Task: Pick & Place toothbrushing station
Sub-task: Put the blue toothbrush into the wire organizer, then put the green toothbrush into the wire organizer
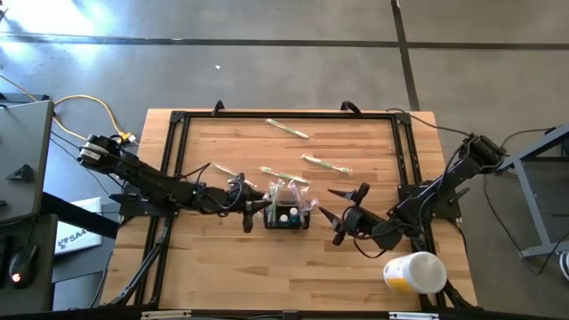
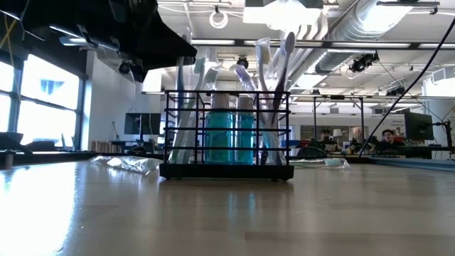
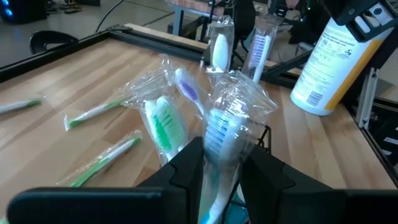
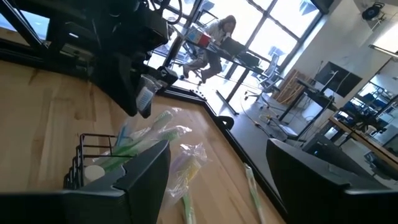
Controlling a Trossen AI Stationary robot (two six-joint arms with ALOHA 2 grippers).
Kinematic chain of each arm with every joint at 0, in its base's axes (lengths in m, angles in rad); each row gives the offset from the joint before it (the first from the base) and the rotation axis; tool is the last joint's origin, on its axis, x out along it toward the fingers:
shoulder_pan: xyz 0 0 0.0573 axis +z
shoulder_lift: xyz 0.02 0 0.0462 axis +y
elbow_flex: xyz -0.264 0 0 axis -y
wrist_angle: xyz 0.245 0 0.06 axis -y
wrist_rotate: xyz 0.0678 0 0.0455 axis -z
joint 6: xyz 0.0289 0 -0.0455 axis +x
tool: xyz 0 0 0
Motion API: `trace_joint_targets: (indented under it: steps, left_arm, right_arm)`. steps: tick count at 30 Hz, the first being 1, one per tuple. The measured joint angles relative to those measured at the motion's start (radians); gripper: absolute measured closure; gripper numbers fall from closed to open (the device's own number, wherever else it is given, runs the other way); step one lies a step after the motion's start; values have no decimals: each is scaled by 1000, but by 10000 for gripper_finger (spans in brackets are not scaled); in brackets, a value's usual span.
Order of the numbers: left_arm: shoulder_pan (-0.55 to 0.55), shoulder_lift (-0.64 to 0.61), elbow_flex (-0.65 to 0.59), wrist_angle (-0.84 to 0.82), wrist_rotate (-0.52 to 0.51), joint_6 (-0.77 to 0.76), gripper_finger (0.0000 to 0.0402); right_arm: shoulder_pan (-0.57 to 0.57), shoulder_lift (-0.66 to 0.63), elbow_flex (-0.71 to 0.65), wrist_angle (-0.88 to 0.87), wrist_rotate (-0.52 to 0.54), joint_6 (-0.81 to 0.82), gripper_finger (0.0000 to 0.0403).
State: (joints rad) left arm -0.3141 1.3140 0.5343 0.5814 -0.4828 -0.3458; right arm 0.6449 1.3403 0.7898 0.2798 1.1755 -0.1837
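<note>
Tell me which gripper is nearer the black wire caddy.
Left. The left gripper is right at the black wire caddy, on its left side, fingers around a wrapped toothbrush standing in it. The right gripper waits open, apart on the caddy's other side.

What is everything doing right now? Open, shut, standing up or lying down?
Black wire mesh caddy: upright, full of wrapped toothbrushes.
Left tool: open, either side of a blue-bristled wrapped toothbrush in the caddy.
Right tool: open, empty, beside the caddy.
White-and-yellow container: standing upright.
Loose green wrapped toothbrushes: flat on the wooden table.
</note>
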Motion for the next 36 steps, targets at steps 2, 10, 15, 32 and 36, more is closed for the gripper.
trace_joint_targets:
  steps: [2,10,15,32,36]
  left_arm:
    - [0,0,0,1,1,0,310]
    - [0,0,3,29,2,97,306]
    - [0,0,3,36,-24,105,279]
    - [0,-40,231,-219,-21,399,238]
    - [0,-68,459,-735,-22,362,238]
  right_arm:
    - [0,0,0,-14,0,1,144]
    - [0,0,0,-46,0,24,144]
    - [0,0,0,-47,0,24,144]
    - [0,0,0,-78,0,45,144]
    - [0,0,1,-118,-1,77,144]
